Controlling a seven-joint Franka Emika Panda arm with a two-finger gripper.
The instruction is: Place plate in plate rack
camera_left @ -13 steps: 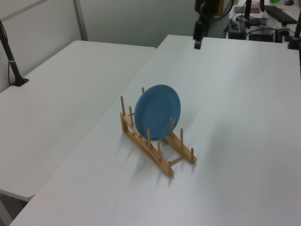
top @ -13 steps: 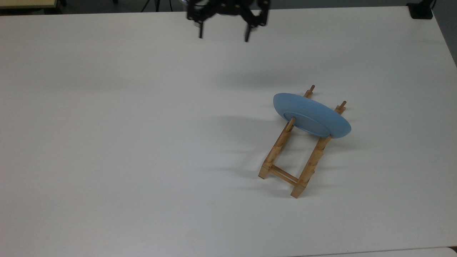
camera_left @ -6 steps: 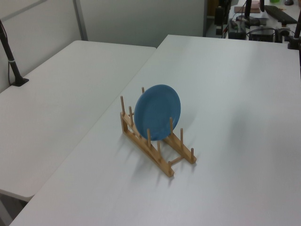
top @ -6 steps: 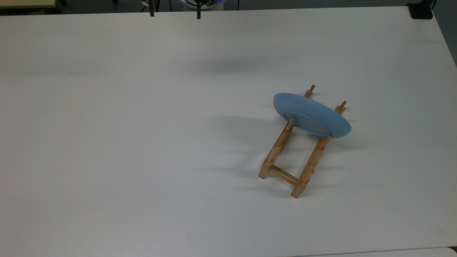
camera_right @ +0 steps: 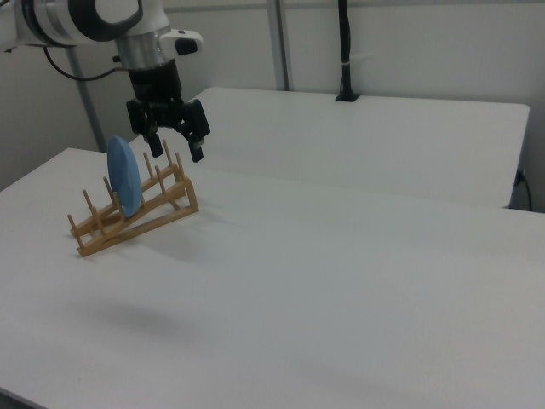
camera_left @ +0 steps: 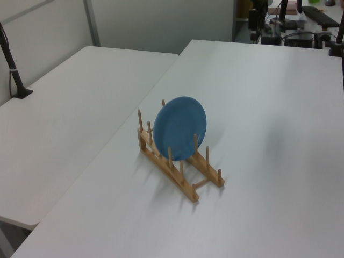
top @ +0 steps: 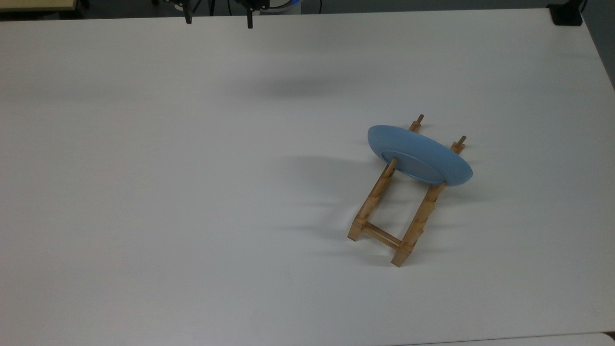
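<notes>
The blue plate (top: pixel 418 154) stands on edge in the wooden plate rack (top: pixel 384 211), leaning between the pegs near the rack's far end, right of the table's middle in the top view. The left view shows the plate (camera_left: pixel 180 128) upright in the rack (camera_left: pixel 185 174), and so does the right view, with the plate (camera_right: pixel 123 177) in its rack (camera_right: pixel 136 217). My gripper (top: pixel 219 19) hangs at the top view's upper edge, well away from the plate. In the right view the gripper (camera_right: pixel 177 149) is open and holds nothing.
The white table (top: pixel 192 192) spreads wide around the rack. A second white table (camera_left: pixel 70 107) adjoins it on the left view's left, with a black clamped post (camera_left: pixel 13 70). A black block (top: pixel 567 14) sits at the top view's upper right corner.
The gripper has pulled back from over the table toward the top view's upper left edge, mostly in the first half second. Plate and rack have not moved.
</notes>
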